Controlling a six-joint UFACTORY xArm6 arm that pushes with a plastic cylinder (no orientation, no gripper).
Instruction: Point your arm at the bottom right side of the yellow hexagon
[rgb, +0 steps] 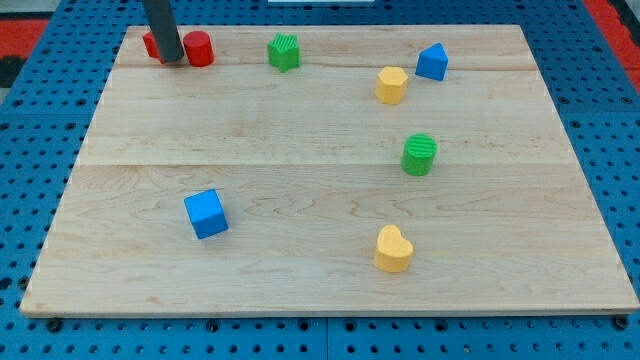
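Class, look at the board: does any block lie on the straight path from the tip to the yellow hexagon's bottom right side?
My tip sits between two red blocks; the red cylinder blocks its right. The green block lies just above the line to the yellow hexagon.

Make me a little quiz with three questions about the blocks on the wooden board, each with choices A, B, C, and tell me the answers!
1. Where is my tip?
A. At the view's top left, between two red blocks
B. Beside the yellow heart
C. On the blue cube

2. How many yellow blocks are there?
A. One
B. Two
C. Four

3. Is my tip touching the yellow hexagon?
A. Yes, pressed against it
B. No, it is far off to the view's left
C. It is on top of it

Answers:
1 A: the rod ends between the red block and the red cylinder.
2 B: only the hexagon and the yellow heart are yellow.
3 B: the green block lies between them.
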